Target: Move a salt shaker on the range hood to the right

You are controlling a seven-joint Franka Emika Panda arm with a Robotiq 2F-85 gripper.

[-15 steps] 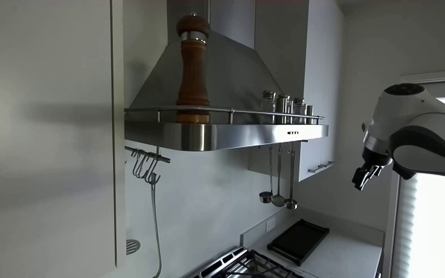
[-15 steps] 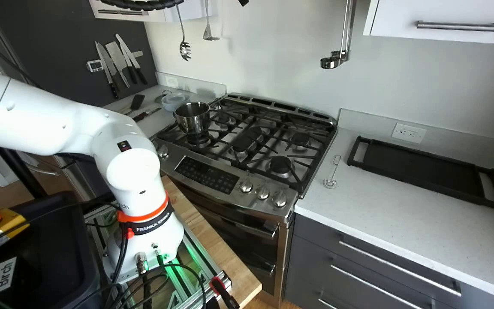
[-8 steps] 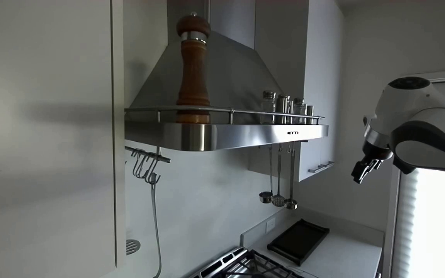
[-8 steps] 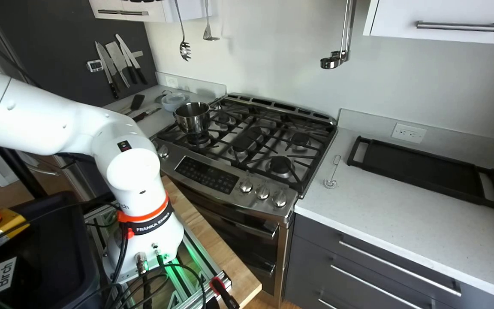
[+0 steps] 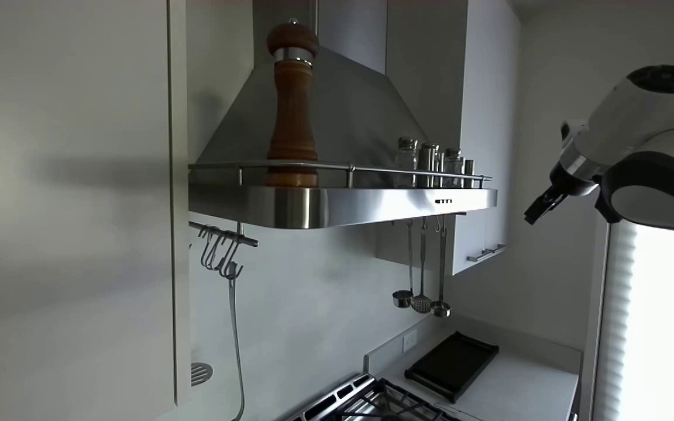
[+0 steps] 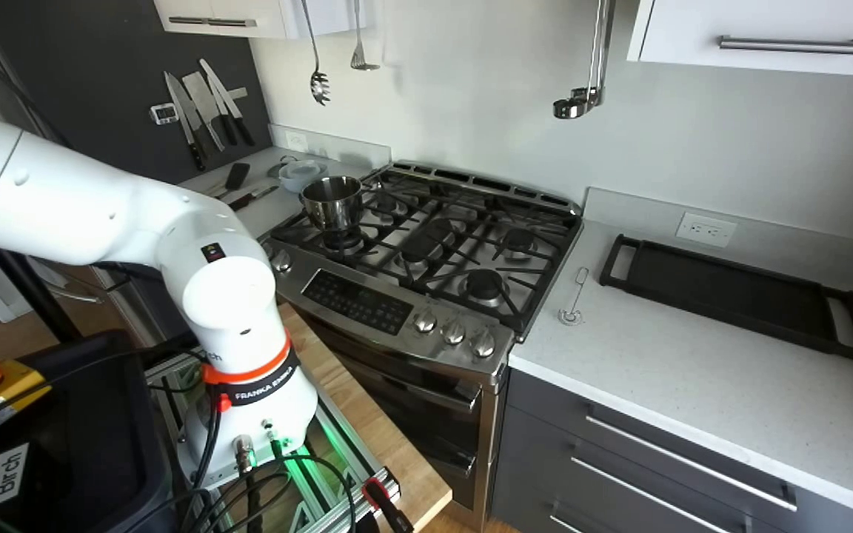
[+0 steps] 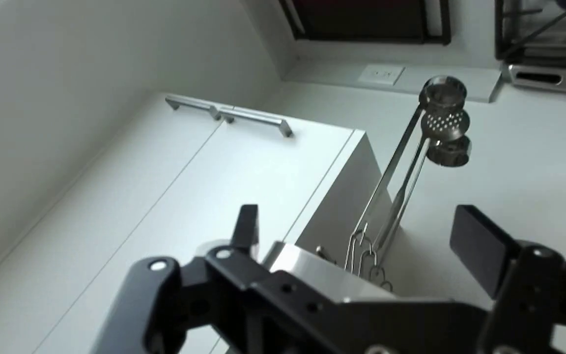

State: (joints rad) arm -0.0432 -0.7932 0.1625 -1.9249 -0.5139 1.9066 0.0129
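Observation:
The stainless-steel range hood [image 5: 360, 117] has a thin rail along its rim in an exterior view. A tall brown wooden mill [image 5: 293, 111] stands upright behind the rail near the hood's near corner. At the far end stand a glass shaker with a metal cap [image 5: 406, 164], a steel shaker [image 5: 427, 166] and several others close together; I cannot tell which holds salt. My gripper [image 5: 539, 209] is in the air to the right of the hood, apart from it. In the wrist view my gripper [image 7: 361, 231] is open and empty. The hood's steel rim [image 7: 307, 265] shows between its fingers; the shakers are hidden there.
A white wall cabinet [image 5: 489, 134] stands just beyond the hood. Ladles and a skimmer [image 5: 422, 301] hang below it, and S-hooks [image 5: 220, 251] hang from a rod. The stove [image 6: 426, 244], a pot [image 6: 332, 201] and a black griddle tray [image 6: 730, 292] are far below.
My gripper has risen and swung to point more toward the hood, and the wrist has lifted and tilted. The shakers and the wooden mill have not moved.

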